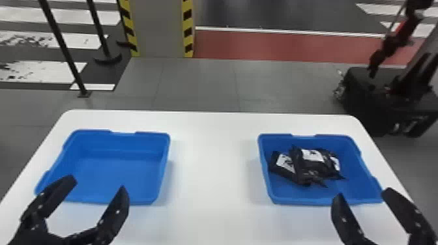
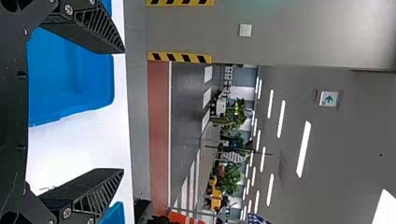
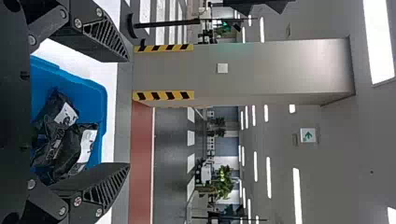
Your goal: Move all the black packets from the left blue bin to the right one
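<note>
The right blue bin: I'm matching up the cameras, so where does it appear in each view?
Head view: the right blue bin is on the right side of the white table, with black packets inside.
Left wrist view: a small part shows past one finger of the left gripper.
Right wrist view: mostly between the fingers of the right gripper, packets inside.
Shared landmark: the grey pillar with yellow-and-black striped edges.

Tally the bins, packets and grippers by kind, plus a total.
Blue bins: 2 (left bin, right bin)
Black packets: 3 visible, overlapping in the right bin; another could be hidden
Grippers: 2 (left gripper, right gripper)
Total: 7 visible
</note>
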You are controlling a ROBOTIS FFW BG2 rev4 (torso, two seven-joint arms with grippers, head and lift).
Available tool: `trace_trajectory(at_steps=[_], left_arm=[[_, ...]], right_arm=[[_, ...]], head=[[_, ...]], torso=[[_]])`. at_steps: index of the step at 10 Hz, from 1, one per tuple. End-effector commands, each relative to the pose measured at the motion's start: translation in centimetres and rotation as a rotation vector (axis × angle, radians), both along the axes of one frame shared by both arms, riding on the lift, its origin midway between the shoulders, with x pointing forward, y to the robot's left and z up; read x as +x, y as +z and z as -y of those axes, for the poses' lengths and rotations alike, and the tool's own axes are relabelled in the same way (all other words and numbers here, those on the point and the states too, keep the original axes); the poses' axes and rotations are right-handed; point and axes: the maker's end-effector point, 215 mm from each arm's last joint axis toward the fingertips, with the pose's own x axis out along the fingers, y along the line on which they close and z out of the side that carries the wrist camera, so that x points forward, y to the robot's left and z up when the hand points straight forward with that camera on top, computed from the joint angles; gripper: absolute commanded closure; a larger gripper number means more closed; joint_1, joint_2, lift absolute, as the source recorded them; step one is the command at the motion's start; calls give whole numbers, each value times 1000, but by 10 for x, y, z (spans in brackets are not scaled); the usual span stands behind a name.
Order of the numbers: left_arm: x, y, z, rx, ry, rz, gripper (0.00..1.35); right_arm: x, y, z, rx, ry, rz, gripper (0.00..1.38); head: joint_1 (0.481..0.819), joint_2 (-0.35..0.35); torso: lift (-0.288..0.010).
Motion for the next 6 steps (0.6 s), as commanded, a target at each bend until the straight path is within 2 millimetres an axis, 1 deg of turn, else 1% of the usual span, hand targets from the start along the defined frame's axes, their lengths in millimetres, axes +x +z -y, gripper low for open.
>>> trace_trajectory(at_steps=[1,6], left_arm=[[1,0,1,-1,-2,0,125],[2,-1,4,-11,-11,-3,125]], right_arm=[[1,0,0,2,-1,0,240],[1,1,0,5,-2,3,242]], head=[[695,-46],[695,-52]], torso=[[-110],[-110]])
